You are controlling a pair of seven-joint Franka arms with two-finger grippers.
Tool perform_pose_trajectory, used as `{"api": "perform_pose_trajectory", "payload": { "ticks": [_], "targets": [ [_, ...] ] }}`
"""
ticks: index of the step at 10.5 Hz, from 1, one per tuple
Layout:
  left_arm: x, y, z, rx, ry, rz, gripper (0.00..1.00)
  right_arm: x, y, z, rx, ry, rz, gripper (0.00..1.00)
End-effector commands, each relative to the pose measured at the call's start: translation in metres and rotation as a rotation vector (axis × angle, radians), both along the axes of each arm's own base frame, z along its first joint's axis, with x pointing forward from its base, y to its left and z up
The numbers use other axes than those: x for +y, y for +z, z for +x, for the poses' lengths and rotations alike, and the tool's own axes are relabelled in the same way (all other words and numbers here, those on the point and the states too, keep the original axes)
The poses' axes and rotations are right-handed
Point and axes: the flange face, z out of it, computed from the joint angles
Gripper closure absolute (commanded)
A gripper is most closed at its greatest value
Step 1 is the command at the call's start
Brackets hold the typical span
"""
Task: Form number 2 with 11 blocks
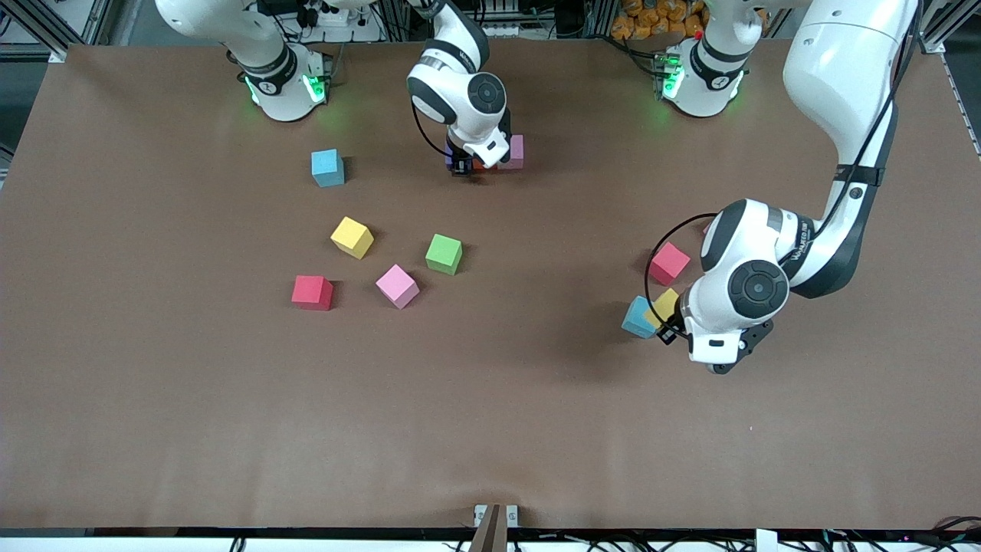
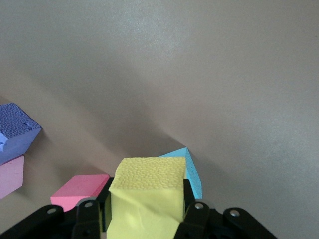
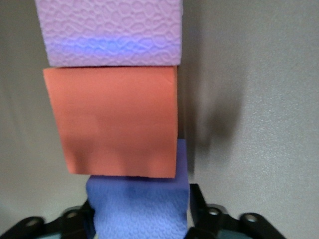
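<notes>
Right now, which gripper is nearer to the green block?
The right gripper. It is down at the row of purple, orange and pink blocks, farther from the front camera than the green block. The left gripper holds a yellow block toward the left arm's end.

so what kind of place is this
Probably a robotics lab: two white robot arms bolted along a brown-covered table, metal framing and cables at its edges, and coloured foam blocks scattered for a building exercise.
</notes>
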Motion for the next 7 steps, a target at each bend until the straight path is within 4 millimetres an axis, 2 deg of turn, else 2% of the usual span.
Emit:
{"api": "perform_pose_trajectory", "payload": {
  "ticks": [1,5,7],
  "targets": [
    [0.001,0.002,0.001,0.008,-0.022,0.000,0.60,-0.001,0.008,-0.004,-0.010,-0.037,-0.006,0.00],
    [0.000,0.002,0.000,0.008,-0.023,0.000,0.60,-0.007,0.044,0.004,-0.028,-0.104,-0.033,0.00],
    [-0.004,0.005,-0.002,0.009,-0.029,0.001,0.60,-0.011,0.056,0.012,-0.031,-0.122,-0.035,0.00]
  ]
}}
